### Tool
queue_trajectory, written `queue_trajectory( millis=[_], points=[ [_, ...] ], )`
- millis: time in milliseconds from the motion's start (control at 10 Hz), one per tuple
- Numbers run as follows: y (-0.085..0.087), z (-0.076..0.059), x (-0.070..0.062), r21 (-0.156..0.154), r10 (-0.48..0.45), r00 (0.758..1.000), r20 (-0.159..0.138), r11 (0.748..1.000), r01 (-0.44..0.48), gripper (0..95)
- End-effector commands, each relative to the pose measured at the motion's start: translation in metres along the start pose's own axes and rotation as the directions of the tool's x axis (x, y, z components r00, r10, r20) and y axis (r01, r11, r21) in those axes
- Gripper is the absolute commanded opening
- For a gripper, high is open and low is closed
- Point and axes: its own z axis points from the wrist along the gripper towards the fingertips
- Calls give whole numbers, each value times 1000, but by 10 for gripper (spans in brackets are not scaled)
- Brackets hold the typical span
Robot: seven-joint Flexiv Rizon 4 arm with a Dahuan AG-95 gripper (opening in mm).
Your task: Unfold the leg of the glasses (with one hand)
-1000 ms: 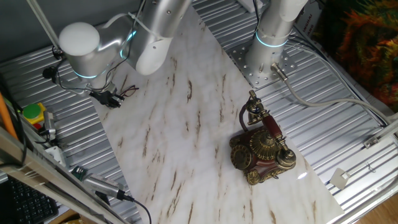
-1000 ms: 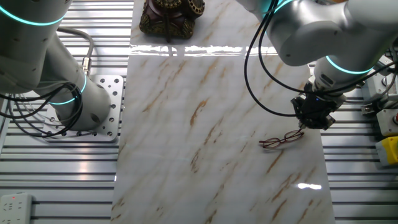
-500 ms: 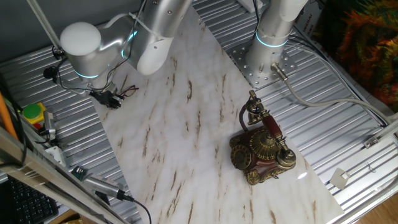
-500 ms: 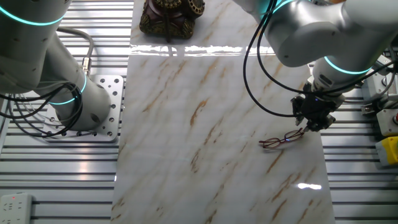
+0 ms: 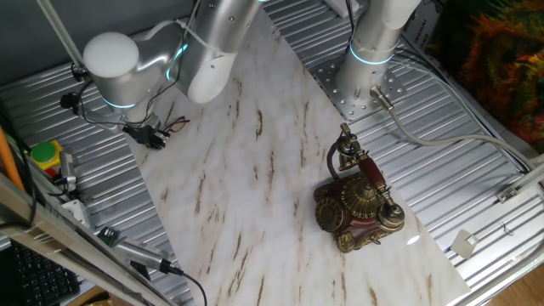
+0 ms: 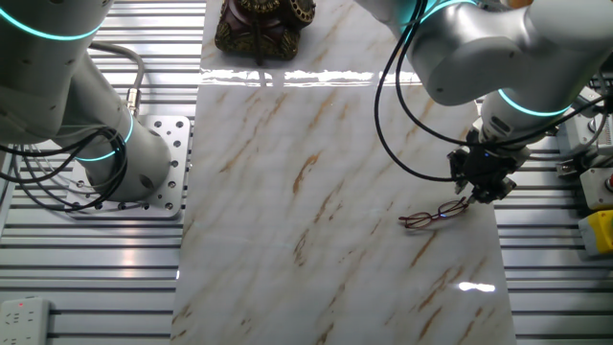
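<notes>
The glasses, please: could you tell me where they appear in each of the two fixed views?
One fixed view: the glasses lie near the left edge of the marble slab, just right of the gripper.
The other fixed view: the glasses lie near the slab's right edge, just below-left of the gripper.
Shared landmark: the antique telephone, across the slab from them.

The glasses [image 6: 433, 215] are thin dark reddish-brown wire-frame spectacles with small clear oval lenses; they lie flat on the marble-patterned surface near its edge, frame running diagonally, and in the one fixed view they show only as thin wires [image 5: 174, 125]
</notes>
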Motion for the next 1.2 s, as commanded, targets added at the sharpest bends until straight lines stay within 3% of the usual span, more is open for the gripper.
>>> queue_trajectory(
  millis=[100, 200, 300, 800, 900, 1200],
  points=[
    [0, 0, 0, 1, -1, 1000, 4, 1000, 1, 190],
    [1, 1, -1, 1, 1, 1000, 6, 1000, -1, 190],
    [1, 1, -1, 1, 0, 1000, 6, 1000, 0, 0],
    [1, 1, -2, 2, -3, 1000, 8, 1000, 3, 0],
    [0, 0, -3, 2, -2, 1000, 8, 1000, 2, 190],
    [-1, 0, -6, 2, -10, 1000, 10, 1000, 10, 190]
  ],
)
